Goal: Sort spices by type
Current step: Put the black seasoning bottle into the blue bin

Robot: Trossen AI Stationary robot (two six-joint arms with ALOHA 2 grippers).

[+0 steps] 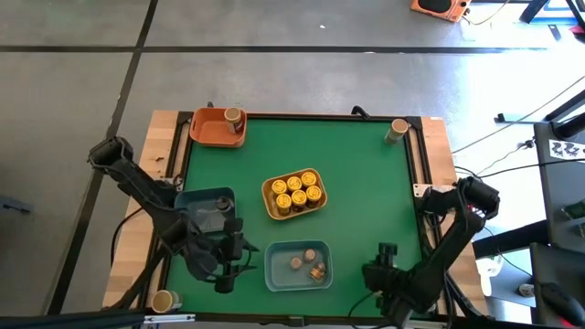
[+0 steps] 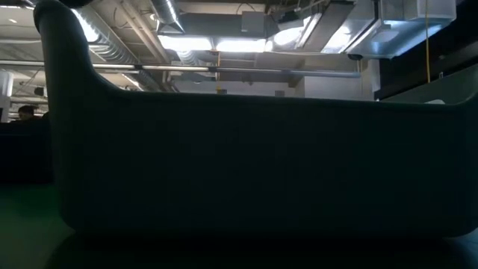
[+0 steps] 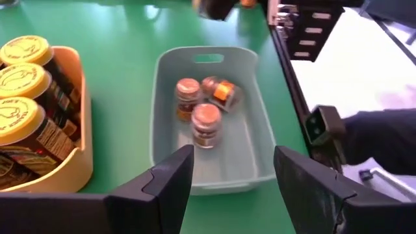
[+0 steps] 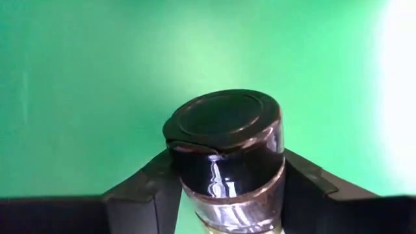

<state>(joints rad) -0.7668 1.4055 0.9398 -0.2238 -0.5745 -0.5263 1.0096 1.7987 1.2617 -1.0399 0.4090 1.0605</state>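
From above, you have most of the sorting behind you: the yellow rectangular tray [image 1: 294, 194] in the middle of the green tabletop [image 1: 356, 174] holds a full cluster of yellow-lidded jars [image 1: 295, 191], the pale blue tray [image 1: 298, 265] near the front edge holds a few tan-lidded jars [image 1: 311, 267], and the orange tray [image 1: 218, 127] at the far left corner holds one jar [image 1: 234, 117]. Still loose, as far as you can see, are a jar [image 1: 398, 131] at the far right corner and one [image 1: 164, 301] at the near left corner. Your left claw [image 1: 228, 265] hangs just beside the blue tray; your right claw [image 1: 386, 267] is low over the tabletop to that tray's right.

The low view is blocked by a dark wall close to the lens.

The left wrist view shows the left claw [image 3: 234, 185] spread and empty, aimed at the blue tray's [image 3: 260, 123] tan-lidded jars [image 3: 205, 120].

The right wrist view shows the right claw [image 4: 227, 188] clamped on a dark-lidded glass jar [image 4: 224, 146], upright between its fingers. That jar likely still needs a tray.
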